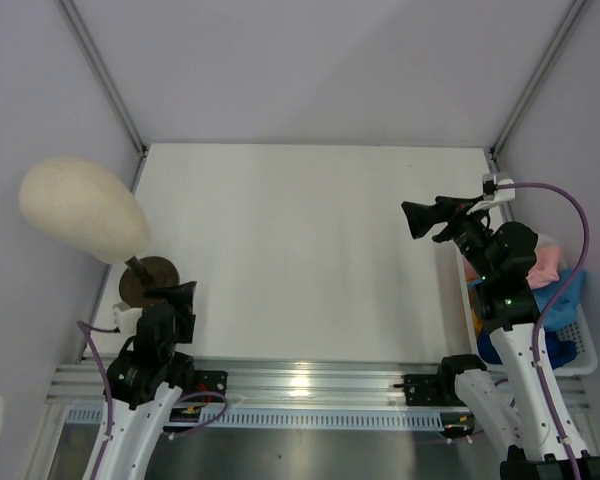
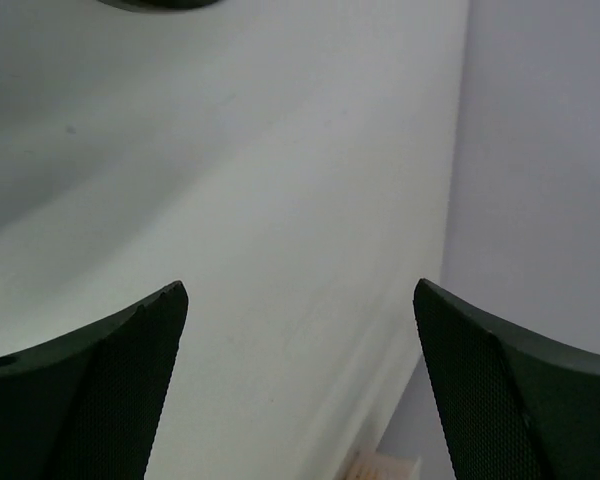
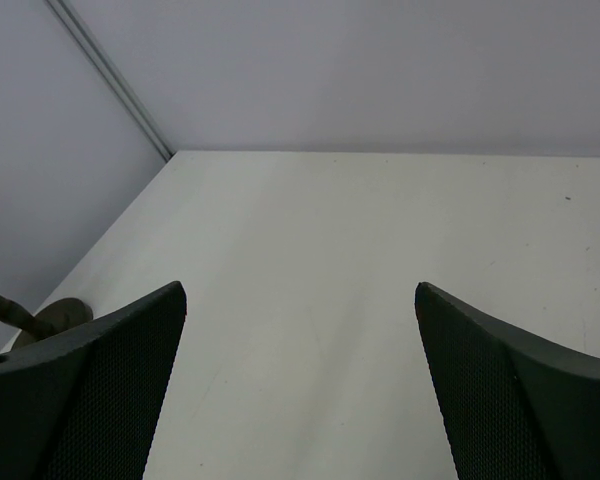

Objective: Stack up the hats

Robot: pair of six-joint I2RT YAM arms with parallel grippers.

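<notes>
Over the white table [image 1: 310,250], left gripper [image 1: 180,297] and right gripper [image 1: 420,218] held jaws apart; the right should swing toward the hats [image 1: 550,264] at middle right.

One desk [image 1: 300,250] carries one cream head form [image 1: 80,210] on one dark round base [image 1: 148,280]. There are two arms, the left arm [image 1: 150,350] and the right arm [image 1: 525,375], each with two fingers [image 3: 90,390] (four in all). One white basket [image 1: 583,366] holds crumpled hats: one pink hat [image 1: 548,262], one light blue hat [image 1: 572,295], perhaps a darker blue hat [image 1: 492,350]; a sure count is not possible.
</notes>
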